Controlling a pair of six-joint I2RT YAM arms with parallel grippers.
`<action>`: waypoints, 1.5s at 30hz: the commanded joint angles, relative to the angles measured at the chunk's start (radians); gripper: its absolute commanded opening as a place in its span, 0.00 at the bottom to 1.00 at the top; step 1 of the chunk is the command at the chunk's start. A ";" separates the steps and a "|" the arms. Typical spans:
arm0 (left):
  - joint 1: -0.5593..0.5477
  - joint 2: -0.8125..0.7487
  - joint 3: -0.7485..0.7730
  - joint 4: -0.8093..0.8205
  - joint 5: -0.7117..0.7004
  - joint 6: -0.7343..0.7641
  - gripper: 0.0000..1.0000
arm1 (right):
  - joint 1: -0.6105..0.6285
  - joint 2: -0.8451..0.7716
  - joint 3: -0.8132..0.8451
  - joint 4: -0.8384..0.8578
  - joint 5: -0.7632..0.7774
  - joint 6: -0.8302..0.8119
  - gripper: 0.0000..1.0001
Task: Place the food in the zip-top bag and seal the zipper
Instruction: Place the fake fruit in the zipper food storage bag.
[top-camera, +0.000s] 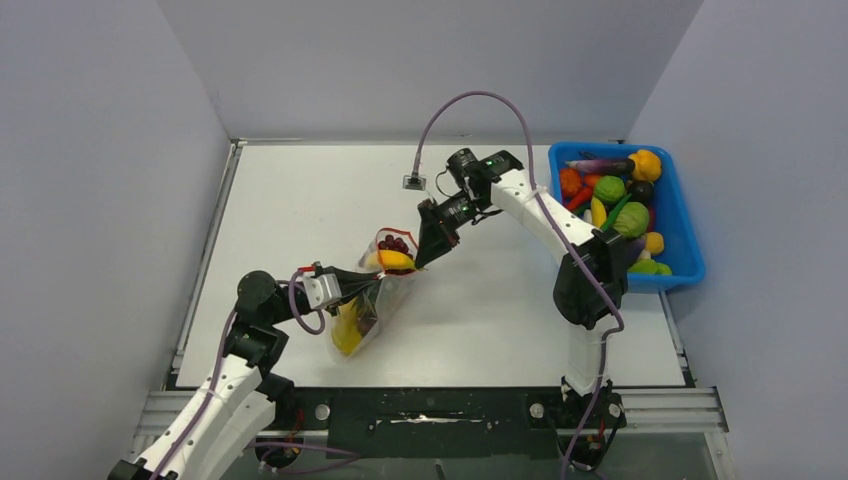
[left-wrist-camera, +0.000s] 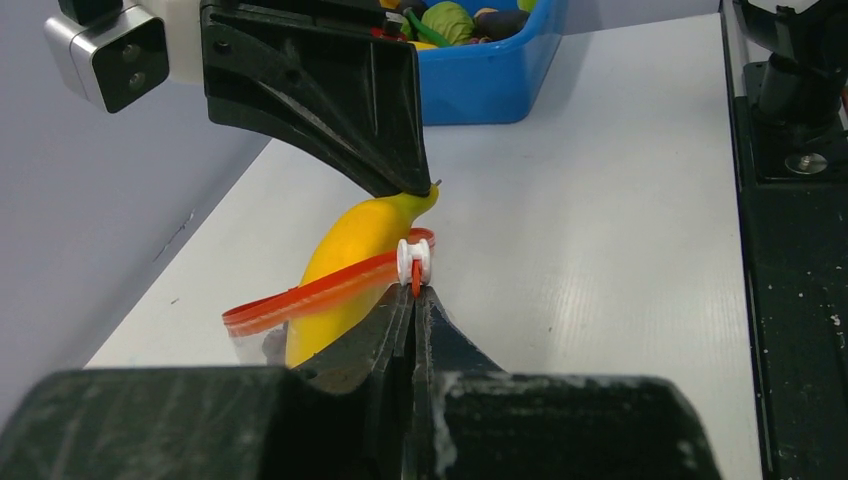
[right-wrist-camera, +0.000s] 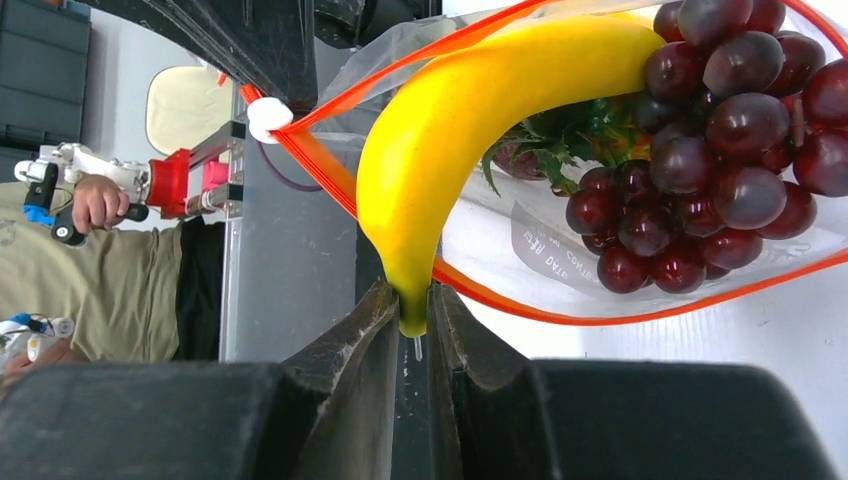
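A white table fills the overhead view, walled on three sides. At its far right edge sits a blue bin heaped with toy fruit and vegetables not yet bagged. Two robot arms reach in from the near edge and meet left of the table's middle.

Between them is a clear plastic bag, mouth tilted up toward the right arm, with yellow and dark pieces already inside. The left gripper has its jaws pressed together on the bag's rim, apparently to hold the mouth up and steady while food goes in.

The right gripper is clamped on the narrow stem end of a yellow banana, so the fat body leads into the bag. The banana lies across the open mouth, partly inside. A bunch of purple grapes sits just beside it in the opening.

The red zipper strip loops wide around both, unsealed. Its small white slider rests just above the left gripper's tips, at one end of the mouth.
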 joint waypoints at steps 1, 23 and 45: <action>0.001 -0.018 0.023 0.069 0.077 0.041 0.00 | 0.045 -0.029 0.054 0.005 0.104 0.051 0.00; -0.064 0.422 0.155 0.632 0.095 -0.122 0.00 | 0.086 -0.551 -0.323 0.239 0.480 0.452 0.03; -0.042 0.335 0.092 0.427 0.143 0.035 0.00 | -0.023 -0.667 -0.637 0.714 0.114 0.546 0.00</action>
